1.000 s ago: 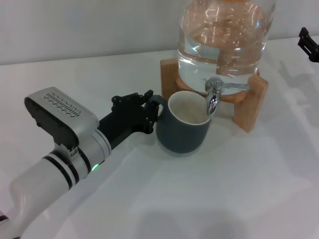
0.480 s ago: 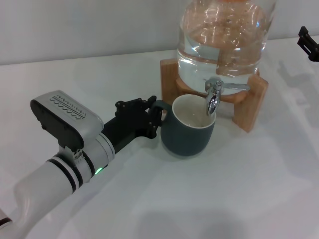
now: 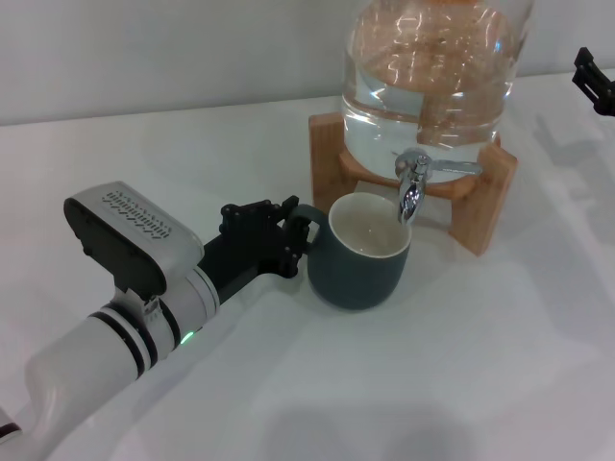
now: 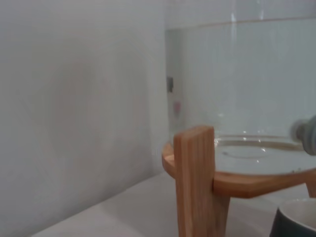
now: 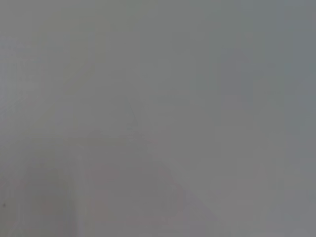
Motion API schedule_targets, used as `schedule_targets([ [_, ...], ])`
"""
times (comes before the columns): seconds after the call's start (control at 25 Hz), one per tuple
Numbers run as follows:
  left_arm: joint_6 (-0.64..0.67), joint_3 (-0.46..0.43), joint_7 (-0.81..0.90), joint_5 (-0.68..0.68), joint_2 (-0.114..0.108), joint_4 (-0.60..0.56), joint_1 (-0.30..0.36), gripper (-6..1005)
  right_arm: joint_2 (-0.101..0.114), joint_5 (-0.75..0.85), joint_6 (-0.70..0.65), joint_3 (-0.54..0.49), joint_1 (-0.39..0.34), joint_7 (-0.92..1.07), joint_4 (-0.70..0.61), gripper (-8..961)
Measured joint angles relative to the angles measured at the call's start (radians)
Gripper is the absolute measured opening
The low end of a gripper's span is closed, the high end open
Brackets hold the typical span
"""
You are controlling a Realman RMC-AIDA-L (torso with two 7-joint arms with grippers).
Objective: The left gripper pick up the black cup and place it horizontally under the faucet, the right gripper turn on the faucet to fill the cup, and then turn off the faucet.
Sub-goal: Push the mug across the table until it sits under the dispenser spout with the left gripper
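Note:
The dark blue-grey cup stands upright on the white table, its cream inside showing, with its mouth below and a little left of the spout of the chrome faucet. My left gripper is shut on the cup's loop handle from the left. The faucet's flat lever points to the right. In the left wrist view the cup's rim shows at a corner and the faucet at the edge. My right gripper is partly in view at the far right edge, well away from the faucet. The right wrist view shows only plain grey.
A large clear water jug rests on a wooden stand behind the cup; the stand's leg is close in the left wrist view. The white table stretches in front, with a wall behind.
My left gripper has carried the cup a little to the right and down, so that it now sits lower under the spout. The right gripper has stayed put.

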State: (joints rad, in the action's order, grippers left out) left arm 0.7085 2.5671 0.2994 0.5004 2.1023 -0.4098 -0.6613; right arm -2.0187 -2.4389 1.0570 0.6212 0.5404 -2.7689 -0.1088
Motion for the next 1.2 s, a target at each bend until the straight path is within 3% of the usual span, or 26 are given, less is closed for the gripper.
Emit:
schedule_targets([
  [0.52,0.0,0.011,-0.011,-0.004,0.004,0.014,-0.008,140,0.002,0.0,0.0,0.014,0.008,0.0,-0.002,840],
  [1.2,-0.047,0.058,-0.011,-0.002,0.005,0.009,-0.064,126,-0.002,0.0,0.016,0.015,0.009,0.0,0.0,840],
])
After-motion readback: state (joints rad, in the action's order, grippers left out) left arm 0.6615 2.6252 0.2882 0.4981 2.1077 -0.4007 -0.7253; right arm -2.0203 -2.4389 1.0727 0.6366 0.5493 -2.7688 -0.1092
